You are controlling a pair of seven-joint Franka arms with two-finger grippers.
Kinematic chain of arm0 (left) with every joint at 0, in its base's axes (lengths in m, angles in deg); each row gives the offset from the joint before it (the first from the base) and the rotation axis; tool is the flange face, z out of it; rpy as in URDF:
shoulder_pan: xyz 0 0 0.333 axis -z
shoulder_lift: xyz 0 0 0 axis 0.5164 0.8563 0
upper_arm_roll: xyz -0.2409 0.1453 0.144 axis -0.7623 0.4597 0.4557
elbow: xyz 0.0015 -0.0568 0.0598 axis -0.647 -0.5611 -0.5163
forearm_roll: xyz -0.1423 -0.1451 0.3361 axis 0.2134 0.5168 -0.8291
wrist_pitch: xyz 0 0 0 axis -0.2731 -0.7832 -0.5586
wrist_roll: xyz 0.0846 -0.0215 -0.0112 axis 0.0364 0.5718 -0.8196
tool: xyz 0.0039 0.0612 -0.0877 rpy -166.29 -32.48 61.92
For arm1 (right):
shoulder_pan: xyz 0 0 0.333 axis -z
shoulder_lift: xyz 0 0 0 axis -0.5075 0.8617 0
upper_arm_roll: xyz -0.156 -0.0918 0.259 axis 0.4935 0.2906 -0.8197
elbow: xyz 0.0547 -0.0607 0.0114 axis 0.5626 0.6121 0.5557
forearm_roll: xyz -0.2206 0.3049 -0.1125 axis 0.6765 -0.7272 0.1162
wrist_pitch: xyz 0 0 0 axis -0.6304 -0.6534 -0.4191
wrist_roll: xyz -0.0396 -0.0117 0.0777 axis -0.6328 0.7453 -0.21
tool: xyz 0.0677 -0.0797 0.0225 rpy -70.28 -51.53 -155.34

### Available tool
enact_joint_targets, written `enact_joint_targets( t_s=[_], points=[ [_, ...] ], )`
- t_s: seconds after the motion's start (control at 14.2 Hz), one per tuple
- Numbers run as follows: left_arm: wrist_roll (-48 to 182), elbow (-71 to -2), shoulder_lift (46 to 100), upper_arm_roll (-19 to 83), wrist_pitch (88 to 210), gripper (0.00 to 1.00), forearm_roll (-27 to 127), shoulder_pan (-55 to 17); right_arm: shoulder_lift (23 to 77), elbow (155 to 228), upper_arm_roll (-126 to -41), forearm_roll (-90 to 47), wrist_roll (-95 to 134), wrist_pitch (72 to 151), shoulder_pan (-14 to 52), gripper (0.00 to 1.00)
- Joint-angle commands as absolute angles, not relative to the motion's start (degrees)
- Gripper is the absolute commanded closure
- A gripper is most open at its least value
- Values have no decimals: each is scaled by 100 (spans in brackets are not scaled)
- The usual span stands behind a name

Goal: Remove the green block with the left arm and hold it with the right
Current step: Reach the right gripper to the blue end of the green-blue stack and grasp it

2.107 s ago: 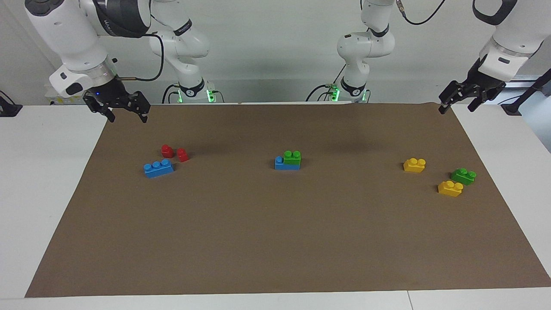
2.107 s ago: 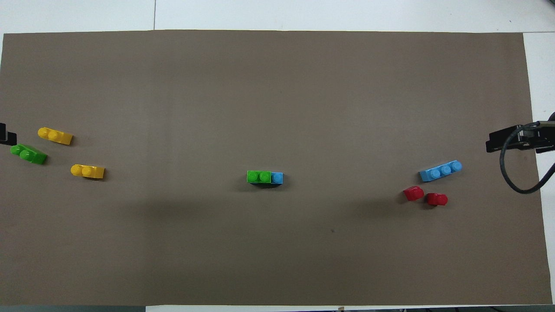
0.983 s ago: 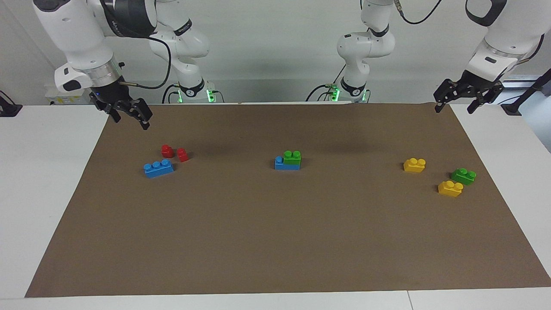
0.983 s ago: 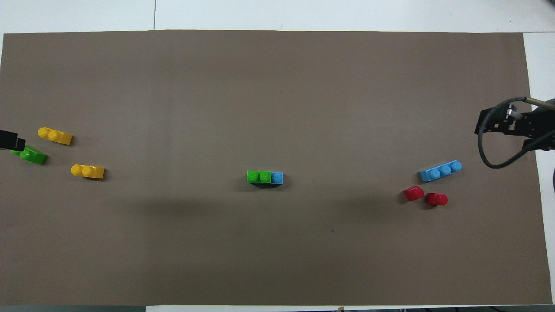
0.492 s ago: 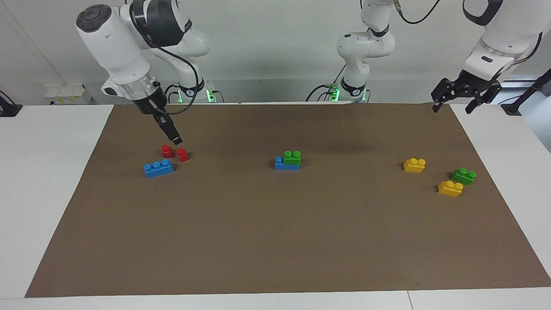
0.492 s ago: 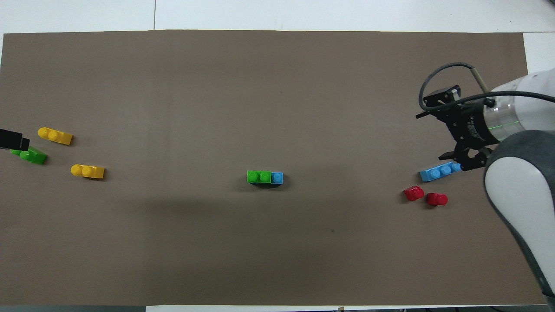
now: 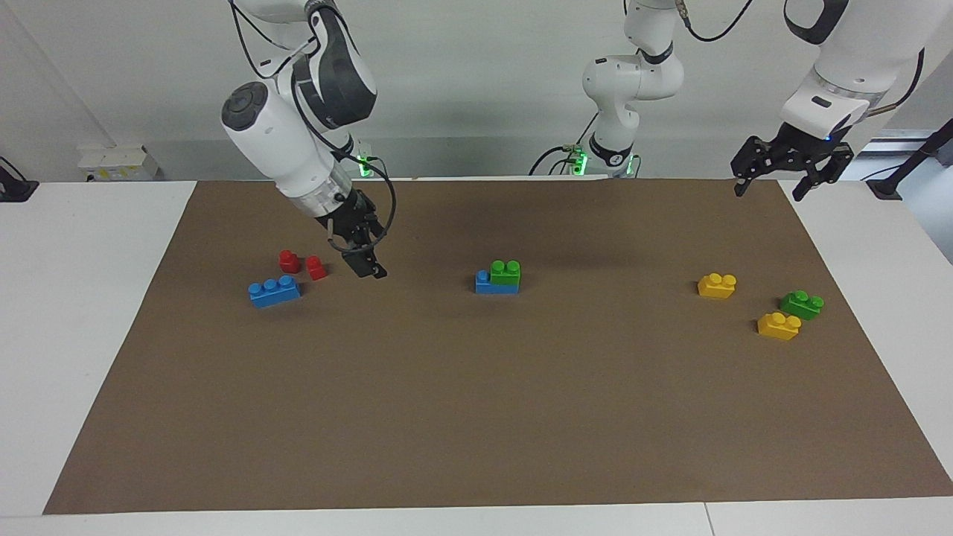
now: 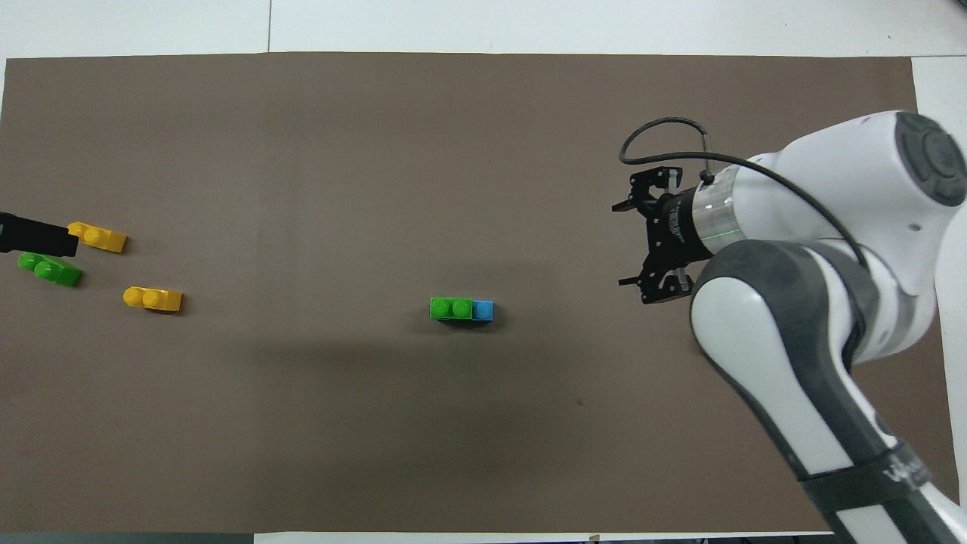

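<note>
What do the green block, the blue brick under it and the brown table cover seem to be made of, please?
Green block: apparently moulded plastic, with saturated colour, a slight sheen and rounded studs.
Blue brick: seemingly the same smooth plastic, one stud showing beside the green block.
Brown cover: flat and matte, without glare, possibly paper or thin felt; the pictures do not settle which.

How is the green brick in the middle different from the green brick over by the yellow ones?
The green block is a brighter, lighter green; the darker green brick is deeper in colour. The green block sits stacked on a blue brick at the mat's middle; the darker green brick lies straight on the mat at the left arm's end, beside two yellow bricks. Both have two round studs.
</note>
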State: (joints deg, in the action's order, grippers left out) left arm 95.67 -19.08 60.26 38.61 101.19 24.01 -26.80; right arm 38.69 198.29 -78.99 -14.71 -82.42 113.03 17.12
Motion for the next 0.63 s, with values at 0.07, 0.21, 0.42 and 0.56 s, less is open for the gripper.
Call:
enact_joint_targets(
  t_s=[0.07,0.21,0.42,0.56],
  points=[
    [9599,-2088,5789,3827,9925,0,2339,-2222,4038,20217,-7881,-2063,-8579,12133,1380,1],
    [9572,-1948,5780,3800,9977,0,2330,-2029,4196,20235,-7881,-2108,-8606,12282,1030,1],
    [9572,-2070,5613,3870,9793,0,2339,-2142,4364,20331,-7881,-2266,-8589,12520,923,1],
    [9572,-2219,5560,3897,9984,0,2339,-2492,4504,20384,-7881,-2302,-8580,12626,703,1]
  ],
)
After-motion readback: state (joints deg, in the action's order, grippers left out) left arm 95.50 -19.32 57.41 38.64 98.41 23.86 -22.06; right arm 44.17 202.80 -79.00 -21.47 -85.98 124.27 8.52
